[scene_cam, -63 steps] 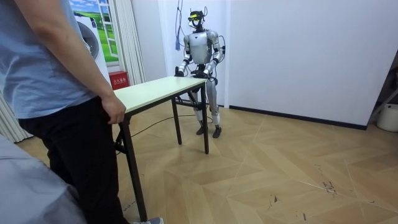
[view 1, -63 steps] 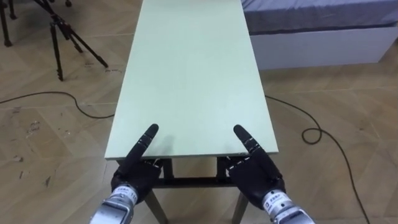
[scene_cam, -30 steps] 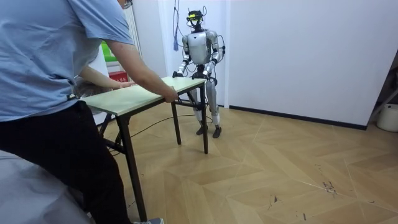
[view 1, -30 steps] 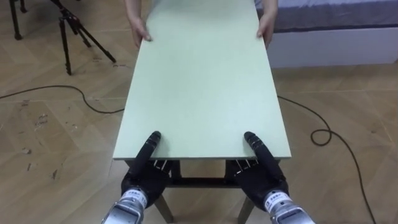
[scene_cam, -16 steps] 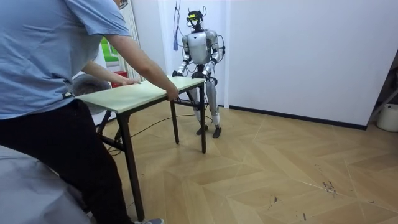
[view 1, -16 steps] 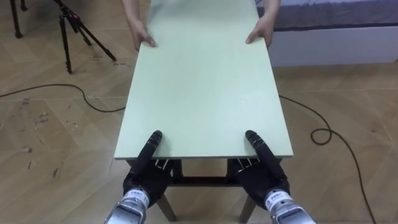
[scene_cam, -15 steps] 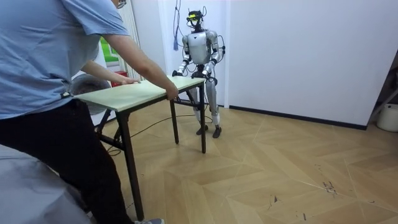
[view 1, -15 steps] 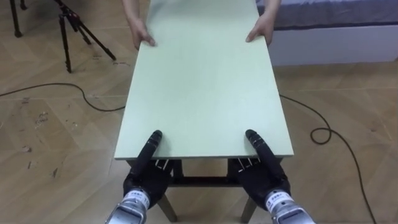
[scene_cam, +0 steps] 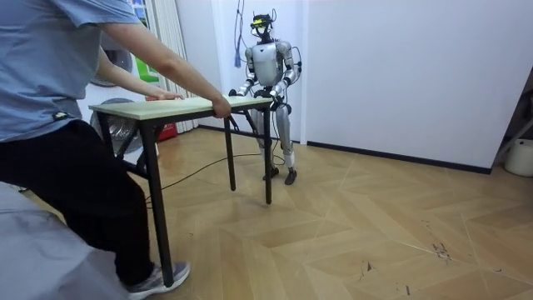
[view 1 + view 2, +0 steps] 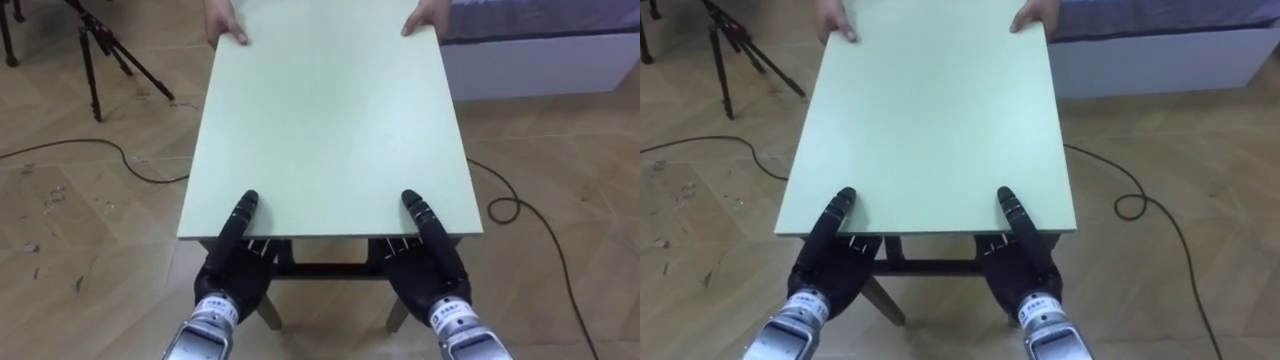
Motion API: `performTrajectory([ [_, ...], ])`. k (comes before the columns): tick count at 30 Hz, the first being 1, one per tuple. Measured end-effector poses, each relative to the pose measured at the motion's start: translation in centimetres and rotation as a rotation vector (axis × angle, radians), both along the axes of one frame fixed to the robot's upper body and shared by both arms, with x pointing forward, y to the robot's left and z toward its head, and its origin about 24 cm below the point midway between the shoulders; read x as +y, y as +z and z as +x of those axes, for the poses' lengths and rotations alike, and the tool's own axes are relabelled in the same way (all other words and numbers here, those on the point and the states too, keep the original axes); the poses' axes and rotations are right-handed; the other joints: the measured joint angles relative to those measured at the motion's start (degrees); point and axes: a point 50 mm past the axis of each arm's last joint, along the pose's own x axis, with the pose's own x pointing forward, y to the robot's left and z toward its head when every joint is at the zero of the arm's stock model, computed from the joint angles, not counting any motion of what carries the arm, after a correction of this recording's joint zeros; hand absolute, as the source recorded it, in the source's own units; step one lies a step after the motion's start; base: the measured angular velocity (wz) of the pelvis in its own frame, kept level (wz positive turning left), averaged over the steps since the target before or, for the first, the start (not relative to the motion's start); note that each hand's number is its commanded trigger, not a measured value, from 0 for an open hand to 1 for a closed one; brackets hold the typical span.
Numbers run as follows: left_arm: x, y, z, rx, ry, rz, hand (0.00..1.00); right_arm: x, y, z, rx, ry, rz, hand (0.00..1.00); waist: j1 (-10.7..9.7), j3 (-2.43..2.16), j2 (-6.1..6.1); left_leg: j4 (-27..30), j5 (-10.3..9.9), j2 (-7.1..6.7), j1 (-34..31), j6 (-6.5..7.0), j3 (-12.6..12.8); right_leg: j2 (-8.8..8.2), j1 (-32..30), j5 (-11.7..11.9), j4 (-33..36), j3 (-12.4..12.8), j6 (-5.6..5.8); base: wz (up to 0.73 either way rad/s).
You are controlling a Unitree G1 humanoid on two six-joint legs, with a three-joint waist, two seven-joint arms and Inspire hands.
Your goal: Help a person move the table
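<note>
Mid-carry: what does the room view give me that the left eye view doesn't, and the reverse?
Room view: the person's body leaning in, and the table legs. Left eye view: left hand and right hand at the near edge of the table, a tripod, a floor cable. Both: the table, the person's hands on its far end.

Person's hands point(image 10: 226, 28) (far table point(image 10: 330, 130) end) half-cropped
</note>
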Motion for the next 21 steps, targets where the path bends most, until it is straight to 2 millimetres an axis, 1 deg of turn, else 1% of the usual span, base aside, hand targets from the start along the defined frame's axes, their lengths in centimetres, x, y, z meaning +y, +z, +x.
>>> performTrajectory([
  [2, 0.0, 0.1, -0.3, -0.004, 0.005, -0.007, 1.00, 0.1, 0.0, -0.1, -0.005, 0.002, 0.001, 1.00, -0.01, -0.30, -0.10, -0.10, 0.00, 0.04, 0.24, 0.00, -0.06, 0.04, 0.18, 0.01, 0.02, 0.18, -0.01, -0.08],
  [4, -0.2, 0.2, -0.6, -0.007, 0.006, -0.022, 1.00, 0.1, 0.2, -0.5, -0.012, -0.008, 0.004, 1.00, 0.03, -0.31, -0.16, -0.39, 0.00, 0.08, 0.82, 0.00, -0.05, 0.13, 0.94, 0.01, -0.02, 0.53, -0.01, -0.02],
  [5, -0.2, 0.2, -0.9, -0.010, 0.007, -0.031, 1.00, 0.1, 0.2, -0.7, -0.020, -0.006, 0.011, 1.00, 0.21, -0.50, -0.32, -0.41, 0.00, 0.09, 1.18, -0.01, -0.07, 0.18, 1.35, 0.01, -0.01, 0.76, -0.01, 0.00],
  [6, -0.2, 0.3, -1.0, -0.016, 0.008, -0.036, 1.00, 0.2, 0.4, -1.0, -0.032, -0.005, 0.018, 1.00, 0.46, -0.51, -0.52, -0.42, 0.00, 0.10, 1.39, -0.01, -0.10, 0.23, 1.54, 0.01, -0.04, 1.15, -0.01, 0.00],
  [8, -0.3, 0.4, -1.2, -0.027, 0.006, -0.040, 1.00, 0.1, 0.5, -1.4, -0.050, -0.010, 0.024, 1.00, 0.71, -0.50, -0.58, -0.44, -0.01, 0.08, 1.40, -0.01, -0.13, 0.24, 1.55, 0.01, -0.10, 1.24, 0.00, 0.00],
  [12, -0.4, 0.3, -2.2, -0.036, 0.002, -0.049, 1.00, 0.2, 0.2, -2.3, -0.058, -0.011, 0.029, 1.00, 0.79, -0.42, -0.76, -0.45, -0.01, 0.00, 1.64, -0.01, -0.16, 0.06, 1.82, 0.02, -0.15, 1.25, 0.01, 0.01],
  [15, -0.2, 0.3, -2.3, -0.041, 0.013, -0.037, 1.00, 0.5, 0.2, -2.4, -0.062, -0.009, 0.025, 1.00, 0.88, -0.18, -1.12, -0.45, -0.01, -0.01, 1.62, 0.00, -0.16, 0.07, 1.81, 0.02, -0.20, 1.20, 0.02, 0.05],
  [18, -0.1, 0.2, -2.4, -0.038, 0.014, -0.033, 1.00, 0.5, 0.2, -2.5, -0.066, -0.007, 0.016, 1.00, 0.89, -0.15, -1.15, -0.44, -0.01, 0.02, 1.38, 0.00, -0.16, 0.05, 1.77, 0.23, -1.02, 1.23, 0.38, 0.01],
  [21, -0.1, 0.2, -2.5, -0.035, 0.015, -0.036, 1.00, 0.4, 0.2, -2.5, -0.066, -0.007, 0.014, 1.00, 0.84, -0.13, -1.12, -0.43, -0.01, 0.02, 1.36, 0.00, -0.12, 0.05, 1.75, 0.24, -1.05, 1.27, 0.38, 0.00],
])
